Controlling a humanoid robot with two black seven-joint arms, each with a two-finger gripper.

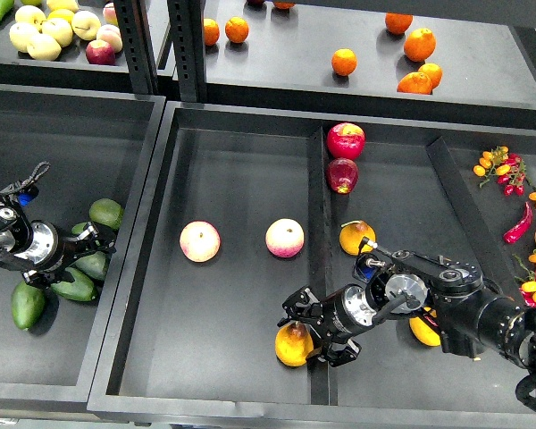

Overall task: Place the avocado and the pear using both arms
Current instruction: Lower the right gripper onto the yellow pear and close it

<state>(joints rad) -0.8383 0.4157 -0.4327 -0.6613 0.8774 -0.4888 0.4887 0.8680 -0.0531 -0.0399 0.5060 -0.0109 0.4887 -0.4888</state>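
The right gripper (314, 335) is pinching the pear (293, 345) beside the tray divider (318, 268), risking a snag, while the left gripper (96, 248), apparently spread, is crowding the avocado (72, 286).

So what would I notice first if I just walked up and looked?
Probably the right gripper low in the middle tray, its fingers around the orange-yellow pear. Then the left gripper at the far left, reaching into a bunch of green avocados. Two red apples by the tray divider and the oranges on the shelf above also pop against the dark trays.
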